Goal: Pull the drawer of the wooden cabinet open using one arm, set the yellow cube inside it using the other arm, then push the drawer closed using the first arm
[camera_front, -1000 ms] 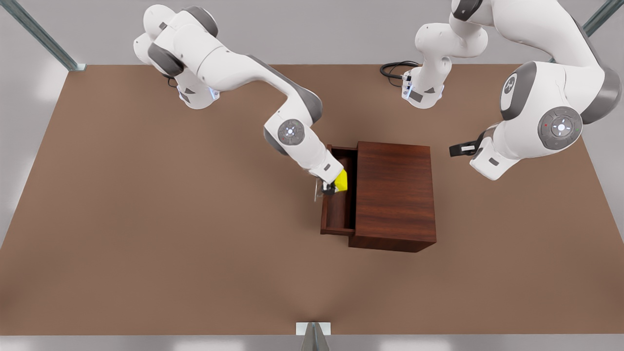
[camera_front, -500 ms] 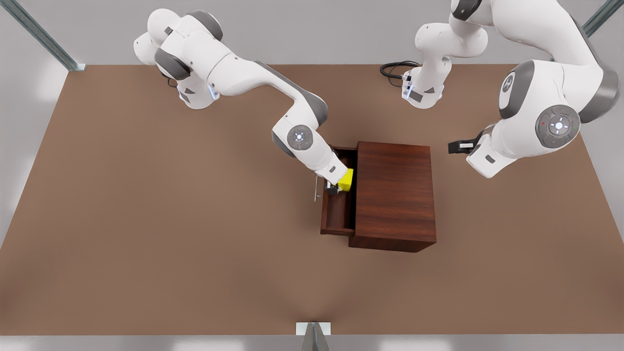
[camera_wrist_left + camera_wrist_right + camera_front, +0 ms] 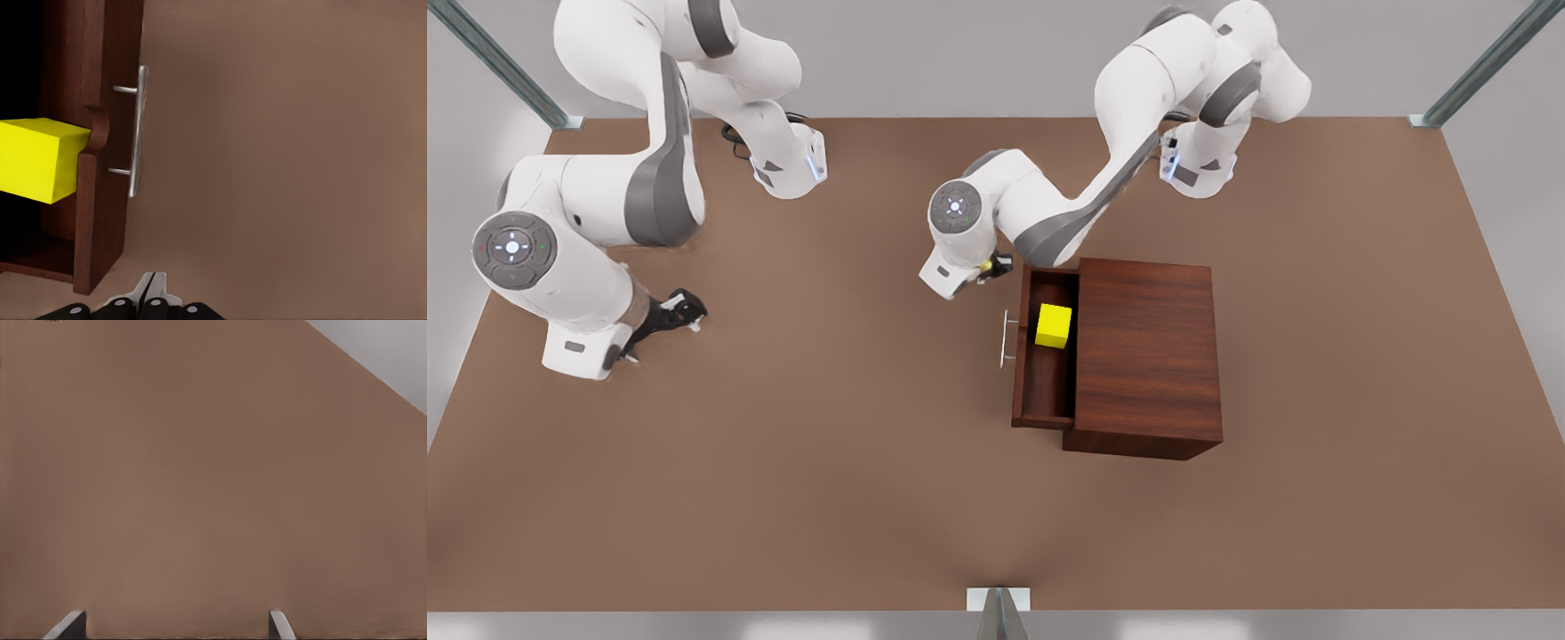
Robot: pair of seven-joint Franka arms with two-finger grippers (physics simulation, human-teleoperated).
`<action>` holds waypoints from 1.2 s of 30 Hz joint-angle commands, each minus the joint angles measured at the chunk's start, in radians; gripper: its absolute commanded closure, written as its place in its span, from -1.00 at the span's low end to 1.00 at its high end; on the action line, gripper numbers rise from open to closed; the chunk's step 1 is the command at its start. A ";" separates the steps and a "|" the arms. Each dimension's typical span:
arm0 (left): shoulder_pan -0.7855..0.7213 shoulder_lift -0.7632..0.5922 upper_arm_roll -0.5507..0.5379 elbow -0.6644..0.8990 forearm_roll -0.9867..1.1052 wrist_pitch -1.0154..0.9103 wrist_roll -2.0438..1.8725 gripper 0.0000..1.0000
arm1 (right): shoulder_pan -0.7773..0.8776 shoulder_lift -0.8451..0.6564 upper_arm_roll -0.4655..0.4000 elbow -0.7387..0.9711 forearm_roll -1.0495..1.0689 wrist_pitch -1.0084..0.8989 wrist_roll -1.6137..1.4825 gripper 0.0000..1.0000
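A: While the drawer [image 3: 1045, 369] stands pulled out from the wooden cabinet [image 3: 1147, 356] toward the front view's left, where is the yellow cube [image 3: 1054, 325]?

B: It rests inside the drawer, in the half nearer the arms' bases, apart from both tools. The silver bar handle [image 3: 1006, 339] on the drawer's front is free; nothing grips it.

A: And the arms?

B: The left tool [image 3: 992, 265] hovers just beside the drawer's far corner, close to the front panel. In the left wrist view its fingertips [image 3: 152, 288] are pressed together, holding nothing. The right tool [image 3: 680, 311] waits well apart over the bare worktop [image 3: 783, 462] at the front view's left, its fingers [image 3: 67, 625] spread wide and empty.

A: What could go wrong from here?

B: I judge only the push shut remains. A closed tool meeting the panel off-centre could skew the drawer so it jams, or it could catch on the handle. A hard shove could also slide the whole cabinet.
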 commanded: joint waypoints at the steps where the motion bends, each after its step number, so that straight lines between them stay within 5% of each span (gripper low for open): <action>1: -0.018 0.042 0.007 0.000 0.056 0.332 -1.679 0.57 | -0.029 -0.073 0.029 -0.032 -0.017 -0.191 0.442 -1.00; 4: 0.011 0.044 0.018 -0.144 0.042 0.419 -1.954 0.57 | -0.133 -0.204 0.109 -0.152 0.026 -0.157 0.444 -1.00; 10: 0.046 -0.007 0.020 -0.293 0.042 0.521 -2.026 0.57 | -0.110 -0.156 0.109 -0.163 0.052 -0.171 0.435 -1.00; 25: 0.089 -0.004 0.012 -0.353 0.051 0.438 -1.940 0.57 | -0.100 -0.149 0.109 -0.161 0.059 -0.174 0.412 -1.00; 36: 0.270 -0.042 -0.120 -0.396 0.096 0.387 -1.919 0.57 | -0.101 -0.141 0.109 -0.158 0.063 -0.174 0.383 -1.00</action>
